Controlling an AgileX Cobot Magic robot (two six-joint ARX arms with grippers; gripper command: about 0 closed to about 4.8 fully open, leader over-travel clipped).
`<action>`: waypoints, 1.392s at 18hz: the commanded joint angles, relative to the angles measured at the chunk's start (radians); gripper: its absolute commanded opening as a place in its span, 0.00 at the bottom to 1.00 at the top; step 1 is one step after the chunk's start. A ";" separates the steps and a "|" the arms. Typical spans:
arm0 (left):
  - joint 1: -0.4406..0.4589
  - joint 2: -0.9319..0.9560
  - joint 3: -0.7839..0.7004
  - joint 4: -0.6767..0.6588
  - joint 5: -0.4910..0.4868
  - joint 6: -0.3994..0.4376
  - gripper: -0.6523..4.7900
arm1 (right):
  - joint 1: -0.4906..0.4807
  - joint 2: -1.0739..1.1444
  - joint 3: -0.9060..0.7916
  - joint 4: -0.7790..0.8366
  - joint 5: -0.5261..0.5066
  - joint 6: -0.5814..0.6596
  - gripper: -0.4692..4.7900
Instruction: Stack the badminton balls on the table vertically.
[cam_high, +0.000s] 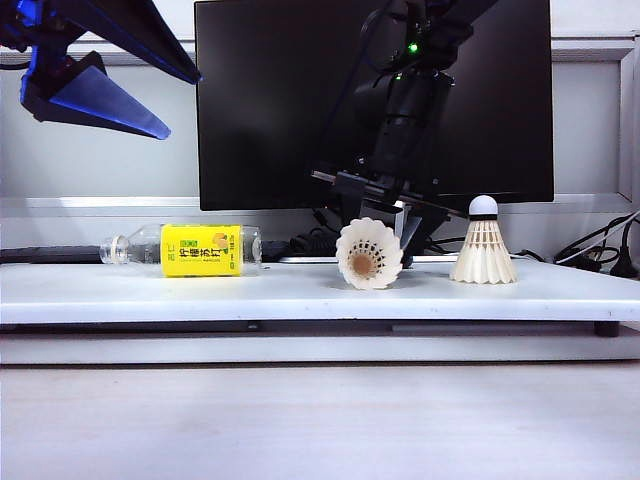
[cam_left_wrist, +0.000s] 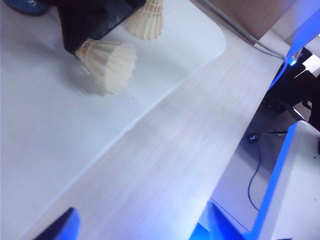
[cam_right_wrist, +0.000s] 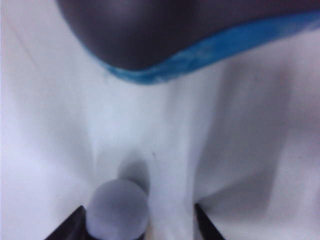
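One badminton ball (cam_high: 369, 254) lies on its side at the middle of the white table (cam_high: 200, 290), its skirt facing the camera. The other badminton ball (cam_high: 484, 245) stands upright to its right, cork on top. My right gripper (cam_high: 405, 228) is low behind the lying one. In the right wrist view that ball's rounded cork (cam_right_wrist: 118, 210) sits between the open fingers of the right gripper (cam_right_wrist: 137, 227), close to one finger. My left gripper (cam_high: 95, 90) hangs open high at the upper left, holding nothing. The left wrist view shows both balls (cam_left_wrist: 110, 62) (cam_left_wrist: 147, 20) and the open left gripper (cam_left_wrist: 142, 230).
A yellow-labelled plastic bottle (cam_high: 185, 250) lies on the table's left part. A black monitor (cam_high: 300, 100) and cables stand behind. A blue-black mouse (cam_right_wrist: 150, 40) lies beyond the cork in the right wrist view. Pale wood-grain surface (cam_left_wrist: 175, 150) runs in front of the table.
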 joint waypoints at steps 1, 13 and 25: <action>0.000 -0.003 0.003 0.005 0.004 0.001 0.75 | 0.011 0.007 0.005 0.010 0.015 -0.006 0.60; 0.000 -0.003 0.003 -0.006 0.004 0.005 0.75 | 0.012 0.012 0.005 0.032 0.015 -0.028 0.36; 0.000 -0.003 0.003 -0.005 0.003 0.005 0.75 | 0.013 0.005 0.391 0.023 0.069 -0.169 0.36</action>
